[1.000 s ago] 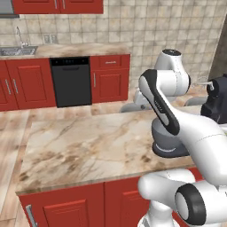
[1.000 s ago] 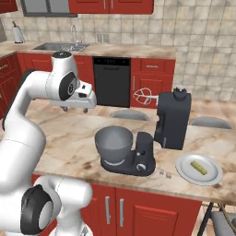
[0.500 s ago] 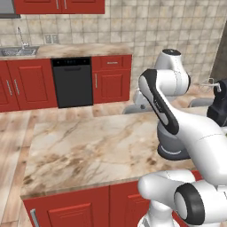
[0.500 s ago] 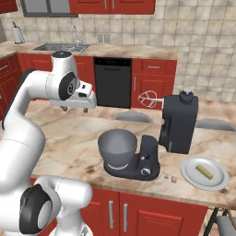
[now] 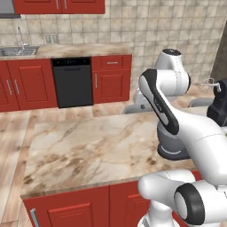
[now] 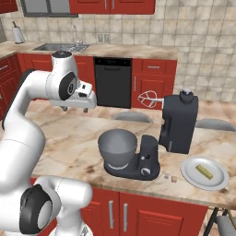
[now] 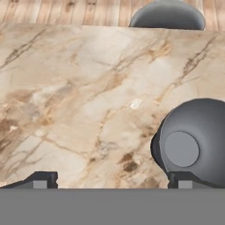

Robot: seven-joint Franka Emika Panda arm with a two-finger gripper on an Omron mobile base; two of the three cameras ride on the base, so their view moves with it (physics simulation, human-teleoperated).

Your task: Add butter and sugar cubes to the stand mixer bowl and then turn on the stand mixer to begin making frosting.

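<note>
The gripper point(image 7: 110, 180) hangs above the marble island counter point(image 7: 79, 88) with its two dark fingertips point(image 7: 41, 179) spread wide and nothing between them — released, touching no object. In the hand view the broad stretch of counter ahead of the fingers lies bare up to its far edge, where the rounded grey top of a stool point(image 7: 167, 15) shows against the wooden floor point(image 7: 61, 11).

The stand mixer bowl point(image 7: 195, 147), deep, grey and smooth-rimmed, sits just beside one fingertip, at the lower right of that view, a flat round disc visible at its bottom. In the right base view the bowl point(image 6: 117, 147) rests on the round base of the dark stand mixer point(image 6: 152, 147), whose bulky head is tilted up and back with the wire whisk point(image 6: 148, 99) pointing to the left. The gripper point(image 6: 85, 101) there is held high, near the bowl but apart from it.

Beyond the mixer from the fingers, near the counter's front edge, lie the sugar cubes point(image 6: 170, 177) — two tiny tan pieces — and next to them a white plate point(image 6: 191, 170) bearing a yellow stick of butter point(image 6: 204, 171).

Across the floor stand red cabinets point(image 5: 113, 77), a black dishwasher point(image 5: 72, 82) and a sink point(image 6: 62, 46) under a tiled wall.
</note>
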